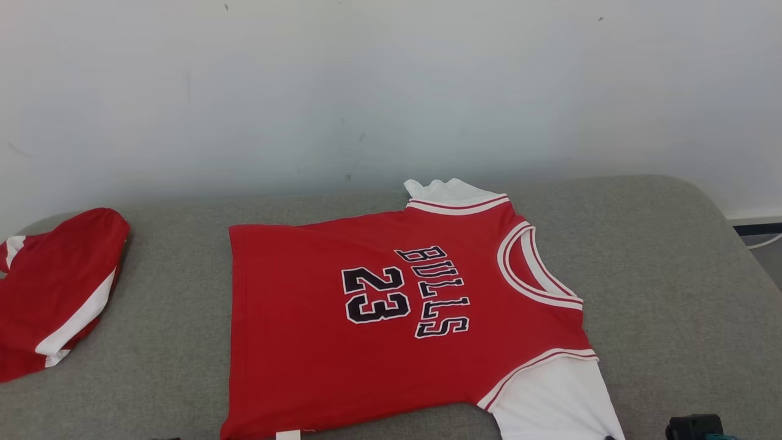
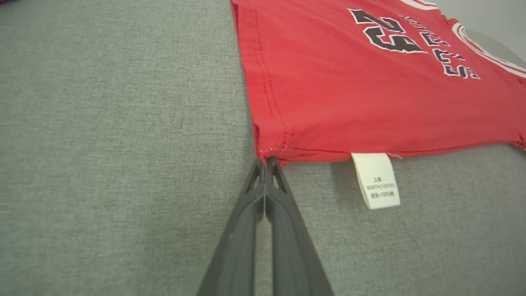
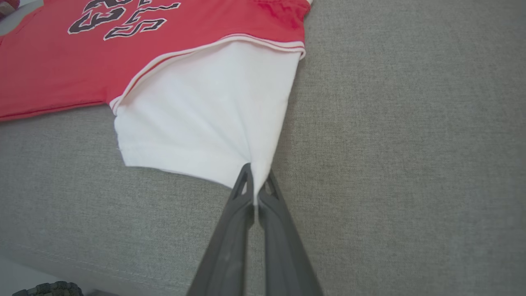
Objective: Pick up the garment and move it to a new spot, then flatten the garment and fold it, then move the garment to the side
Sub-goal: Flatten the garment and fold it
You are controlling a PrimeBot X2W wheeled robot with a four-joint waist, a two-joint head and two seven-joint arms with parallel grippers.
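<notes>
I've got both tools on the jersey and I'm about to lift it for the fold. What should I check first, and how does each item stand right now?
1. Left tool shut on the hem corner of the jersey: ok, though the bite looks thin.
2. Right tool shut on the white sleeve, cloth gathering into its tips: ok.
3. Jersey body flat, print facing up: ok.
4. Far sleeve lying flat: no, it is bunched up.
5. Other red garment apart from the jersey: ok.
6. Bare grey cushion beyond the neckline: ok.
</notes>
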